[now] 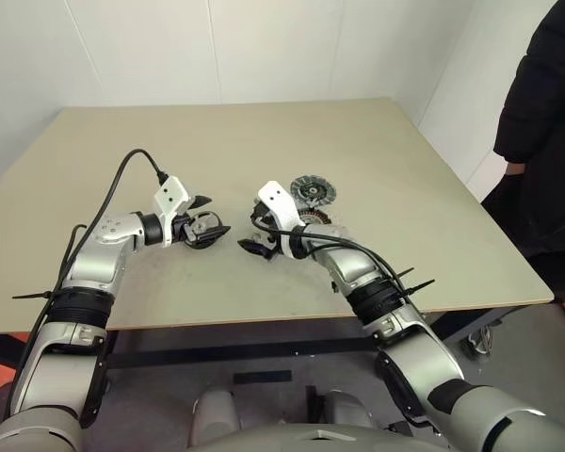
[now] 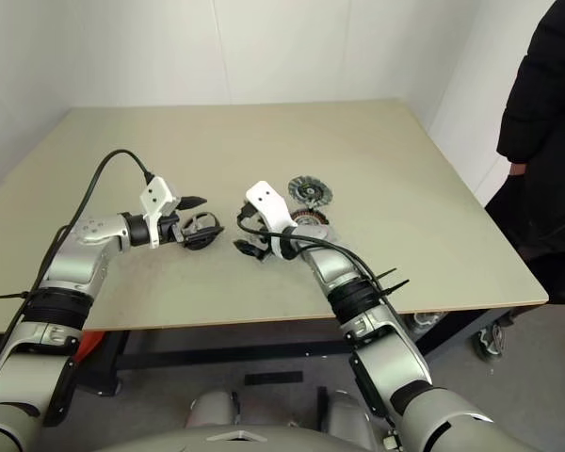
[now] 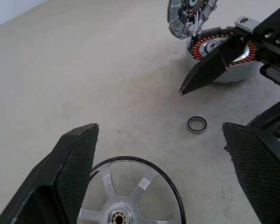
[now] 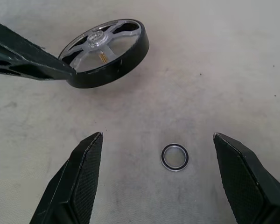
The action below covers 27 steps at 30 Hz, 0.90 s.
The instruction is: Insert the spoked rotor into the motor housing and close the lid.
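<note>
The spoked rotor, a black-rimmed wheel with silver spokes, lies on the table between the wide-apart fingers of my open left gripper; one finger rests at its rim. My right gripper is open too, low over the table just right of the rotor, facing the left gripper. The motor housing, silver with copper windings, stands behind the right wrist. The lid, a round grey disc, sits just beyond the housing and leans against it.
A small black-and-silver bearing ring lies on the table between the right gripper's fingers. A person in a black coat stands at the table's right edge. The tan table stretches bare toward the far wall.
</note>
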Motion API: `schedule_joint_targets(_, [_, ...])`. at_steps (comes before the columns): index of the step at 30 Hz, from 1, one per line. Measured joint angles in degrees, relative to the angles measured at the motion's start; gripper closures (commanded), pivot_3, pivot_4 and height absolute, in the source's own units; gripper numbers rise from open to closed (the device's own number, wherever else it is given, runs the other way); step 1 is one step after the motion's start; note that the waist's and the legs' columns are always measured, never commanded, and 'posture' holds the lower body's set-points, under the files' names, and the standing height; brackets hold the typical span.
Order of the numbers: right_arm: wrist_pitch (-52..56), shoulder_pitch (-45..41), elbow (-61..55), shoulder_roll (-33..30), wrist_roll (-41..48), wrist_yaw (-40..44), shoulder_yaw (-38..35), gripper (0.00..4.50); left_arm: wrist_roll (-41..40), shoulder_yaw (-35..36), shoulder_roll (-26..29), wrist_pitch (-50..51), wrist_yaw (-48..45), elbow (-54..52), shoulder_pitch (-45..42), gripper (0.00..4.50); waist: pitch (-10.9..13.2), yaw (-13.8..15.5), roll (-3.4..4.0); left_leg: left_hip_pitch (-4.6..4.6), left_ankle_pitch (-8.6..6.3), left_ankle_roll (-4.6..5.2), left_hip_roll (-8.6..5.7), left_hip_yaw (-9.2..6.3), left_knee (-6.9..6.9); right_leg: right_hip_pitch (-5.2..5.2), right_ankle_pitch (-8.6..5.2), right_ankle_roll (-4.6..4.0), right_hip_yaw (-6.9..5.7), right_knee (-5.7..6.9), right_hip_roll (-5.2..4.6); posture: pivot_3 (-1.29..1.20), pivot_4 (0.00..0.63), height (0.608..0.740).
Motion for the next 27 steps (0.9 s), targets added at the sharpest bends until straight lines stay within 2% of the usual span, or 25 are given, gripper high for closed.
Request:
schedule_joint_targets(17, [-2.1, -2.1, 7.5, 1.4, 0.1, -0.9, -1.7, 0.23, 0.1, 0.0, 0.0, -0.4, 0.8, 0.0, 0.3, 0.0, 0.0, 0.0, 0.0, 0.03, 0.0, 0.0, 0.0, 0.0, 0.0, 0.03, 0.0, 0.0, 0.0, 0.01, -0.01, 0.0, 0.0, 0.74])
schedule_joint_targets(18, [-2.1, -2.3, 7.7, 1.5, 0.1, -0.9, -1.9, 0.64, 0.2, 0.0, 0.0, -0.4, 0.9, 0.0, 0.3, 0.0, 0.0, 0.0, 0.0, 0.03, 0.0, 0.0, 0.0, 0.0, 0.0, 0.03, 0.0, 0.0, 0.0, 0.02, -0.01, 0.0, 0.0, 0.74])
schedule_joint_targets(19, [-2.0, -2.4, 7.9, 1.5, 0.1, -1.0, -2.0, 0.85, 0.2, 0.0, 0.0, -0.5, 1.0, 0.0, 0.3, 0.0, 0.0, 0.0, 0.0, 0.03, 0.0, 0.0, 0.0, 0.0, 0.0, 0.03, 0.0, 0.0, 0.0, 0.02, -0.01, 0.0, 0.0, 0.74])
schedule_joint_targets(24, [-1.6, -2.4, 8.7, 1.4, -0.1, -1.1, -2.2, 2.46, 0.3, 0.0, 0.0, -0.9, 1.2, 0.0, 0.8, 0.0, 0.0, 0.0, 0.0, 0.02, 0.0, 0.0, 0.0, 0.0, 0.0, 0.02, 0.0, 0.0, 0.0, 0.01, 0.0, 0.0, 0.0, 0.74])
schedule_joint_targets(27, [-1.6, -2.4, 8.7, 1.4, -0.4, -1.1, -2.1, 2.46, 0.3, 0.0, 0.0, -0.9, 1.3, 0.0, 0.9, 0.0, 0.0, 0.0, 0.0, 0.03, 0.0, 0.0, -0.01, 0.0, 0.02, 0.04, 0.0, 0.0, 0.0, 0.02, -0.02, 0.0, 0.0, 0.74])
